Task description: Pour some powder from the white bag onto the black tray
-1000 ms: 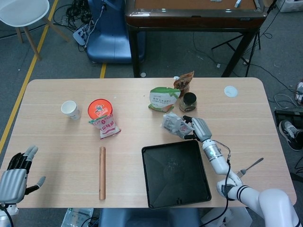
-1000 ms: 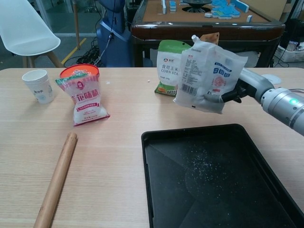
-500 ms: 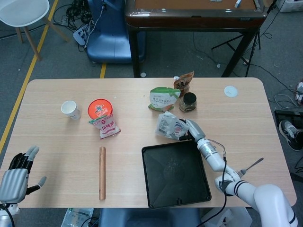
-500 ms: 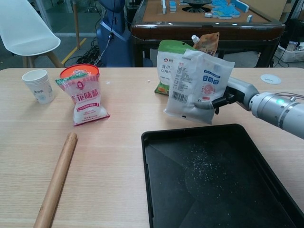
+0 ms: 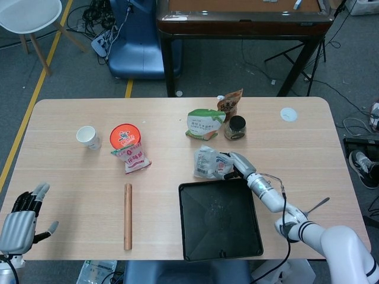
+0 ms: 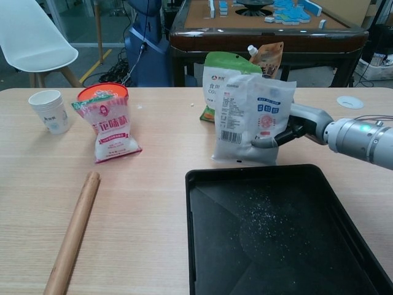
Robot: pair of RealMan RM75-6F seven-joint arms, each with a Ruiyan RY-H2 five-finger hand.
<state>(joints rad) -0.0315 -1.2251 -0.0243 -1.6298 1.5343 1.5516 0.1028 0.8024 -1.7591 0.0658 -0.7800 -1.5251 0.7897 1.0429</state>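
The white bag (image 6: 250,120) (image 5: 205,162) stands upright with its bottom on the table, just behind the black tray's far edge. My right hand (image 6: 293,127) (image 5: 234,164) grips it from the right side. A light dusting of white powder (image 6: 261,213) lies in the middle of the black tray (image 6: 202,246) (image 5: 190,236). Far off at the table's front left corner, my left hand (image 5: 21,218) hangs with fingers spread and nothing in it; the chest view does not show it.
A green corn-starch pouch (image 6: 222,80), an orange spouted pouch (image 6: 269,55) and a dark jar (image 5: 236,126) stand behind the white bag. A wooden rolling pin (image 6: 72,232), a red-lidded tub, a pink-and-white bag and a paper cup (image 6: 50,111) lie left. A fork (image 5: 312,207) is at right.
My right hand has lowered the white bag from the air, moving it left and down until it stands on the table behind the tray. The left hand stayed put.
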